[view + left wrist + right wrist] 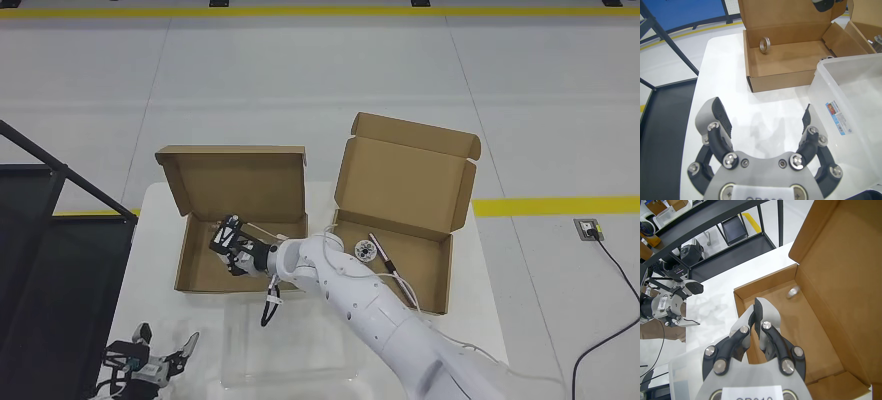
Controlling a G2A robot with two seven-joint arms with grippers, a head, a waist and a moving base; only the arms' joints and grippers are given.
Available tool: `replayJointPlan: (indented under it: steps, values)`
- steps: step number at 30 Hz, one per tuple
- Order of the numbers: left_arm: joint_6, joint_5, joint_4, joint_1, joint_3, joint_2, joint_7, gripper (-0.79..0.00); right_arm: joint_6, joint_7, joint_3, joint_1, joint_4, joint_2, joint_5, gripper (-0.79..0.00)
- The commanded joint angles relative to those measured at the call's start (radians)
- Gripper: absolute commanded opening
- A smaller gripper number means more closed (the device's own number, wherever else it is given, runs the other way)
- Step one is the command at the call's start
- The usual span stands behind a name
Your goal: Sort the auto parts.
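We see the right gripper [229,241] [757,308] hanging over the left box [200,268] [780,82] [810,332], above its floor. Its jaws are drawn together, the pads meeting at the tips, and nothing sits between them. The ring [764,45] [793,292] lies inside this same box, beyond the fingertips and apart from them. It is on the box floor close to the far wall, toward the far left corner. From the left wrist view we see it standing on edge; from the right wrist view it is blurred.

The left gripper [155,356] [762,106] [694,306] is at the near left of the table [160,250] [725,66], with its jaws spread wide and nothing in them. It sits nearer than the left box and just left of the clear bin [290,350] [829,91], well apart from the ring.

In the right box [430,278] we see a disc [365,250] and a slim rod [383,253] lying side by side on the floor, near the far left corner.
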Motion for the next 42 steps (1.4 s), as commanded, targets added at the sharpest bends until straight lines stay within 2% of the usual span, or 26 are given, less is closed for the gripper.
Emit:
replayJointPlan:
  steps: [1, 13, 22, 27, 31, 33, 34, 36, 42]
  values:
    - [0.004, 0.007, -0.003, 0.0, 0.005, -0.001, 0.0, 0.0, 0.0, 0.0, 0.0, 0.0, 0.0, 0.0, 0.0, -0.785]
    - [0.022, 0.016, -0.008, 0.008, 0.01, -0.003, 0.004, 0.0, 0.027, 0.022, 0.029, -0.031, -0.043, 0.02, -0.033, -0.785]
    - [0.026, 0.006, -0.011, 0.019, 0.005, -0.005, 0.018, 0.0, -0.08, -0.061, 0.07, -0.072, -0.121, 0.063, -0.09, -0.785]
    - [0.02, 0.006, -0.014, 0.024, 0.003, -0.006, 0.028, 0.0, -0.159, -0.182, 0.111, -0.128, -0.23, 0.113, -0.173, -0.785]
    - [0.017, 0.013, -0.016, 0.024, 0.001, -0.005, 0.028, 0.0, -0.157, -0.341, 0.166, -0.219, -0.375, 0.173, -0.31, -0.785]
    - [0.016, 0.016, -0.018, 0.023, 0.0, -0.005, 0.027, 0.0, -0.156, -0.4, 0.204, -0.28, -0.459, 0.206, -0.375, -0.517]
    - [0.015, 0.015, -0.02, 0.022, -0.002, -0.005, 0.025, 0.0, -0.156, -0.424, 0.226, -0.312, -0.505, 0.223, -0.407, -0.422]
    - [0.013, 0.011, -0.024, 0.024, -0.008, -0.005, 0.025, 0.0, -0.162, -0.456, 0.275, -0.381, -0.595, 0.256, -0.464, 0.0]
    - [0.005, 0.003, -0.039, 0.033, -0.021, -0.005, 0.027, 0.0, -0.151, -0.567, 0.442, -0.616, -0.869, 0.342, -0.602, 0.0]
